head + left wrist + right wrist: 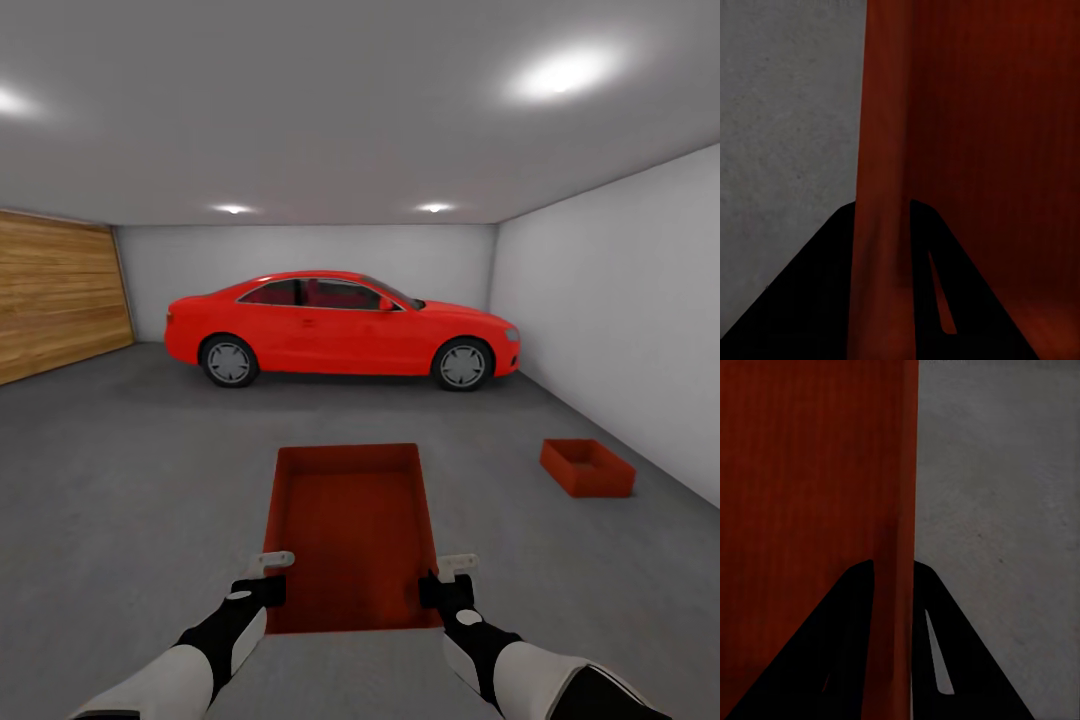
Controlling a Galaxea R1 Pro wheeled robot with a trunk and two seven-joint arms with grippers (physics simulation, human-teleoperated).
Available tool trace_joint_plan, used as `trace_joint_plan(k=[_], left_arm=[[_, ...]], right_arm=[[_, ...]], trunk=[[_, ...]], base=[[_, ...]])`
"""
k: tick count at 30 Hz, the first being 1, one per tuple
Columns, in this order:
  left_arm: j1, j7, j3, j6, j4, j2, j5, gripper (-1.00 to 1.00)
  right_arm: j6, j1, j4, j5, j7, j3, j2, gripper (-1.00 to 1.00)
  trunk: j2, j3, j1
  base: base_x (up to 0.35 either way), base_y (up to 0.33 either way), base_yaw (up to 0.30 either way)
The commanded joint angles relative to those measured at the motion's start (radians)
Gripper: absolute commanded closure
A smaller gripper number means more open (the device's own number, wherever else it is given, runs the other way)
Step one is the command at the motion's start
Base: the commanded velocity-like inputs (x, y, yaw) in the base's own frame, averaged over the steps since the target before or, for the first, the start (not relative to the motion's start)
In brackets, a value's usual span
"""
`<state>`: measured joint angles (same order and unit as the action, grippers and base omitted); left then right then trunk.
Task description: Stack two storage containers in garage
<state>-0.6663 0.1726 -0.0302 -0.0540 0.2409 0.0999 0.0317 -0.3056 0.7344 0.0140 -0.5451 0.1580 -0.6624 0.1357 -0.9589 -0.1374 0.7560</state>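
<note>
Gripping bin (355,530) walls, both arms extended

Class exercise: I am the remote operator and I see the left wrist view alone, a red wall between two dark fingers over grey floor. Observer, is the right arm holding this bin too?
Observer: Yes. The right tool straddles the opposite side wall of the held container.
Operator: Where is the other bin?
Observer: The second container sits on the concrete floor ahead and to the right, near the white wall.
Operator: Anything else in the room?
Observer: A red car is parked across the far end.
</note>
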Motion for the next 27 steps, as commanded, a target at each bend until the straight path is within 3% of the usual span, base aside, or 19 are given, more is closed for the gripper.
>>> trace_joint_plan(k=[1,27], left_arm=[[-0.001,0.005,-0.034,0.017,0.009,-0.035,0.022,1.00],[-0.001,0.005,-0.034,0.017,0.009,-0.037,0.022,1.00]], right_arm=[[-0.001,0.000,0.001,-0.003,0.002,0.089,-0.007,1.00],[-0.001,0.000,0.001,-0.003,0.002,0.089,-0.007,1.00]], trunk=[[-0.001,-0.002,0.001],[-0.001,-0.002,0.001]], base=[[0.322,0.000,0.000],[0.322,0.000,0.000]])
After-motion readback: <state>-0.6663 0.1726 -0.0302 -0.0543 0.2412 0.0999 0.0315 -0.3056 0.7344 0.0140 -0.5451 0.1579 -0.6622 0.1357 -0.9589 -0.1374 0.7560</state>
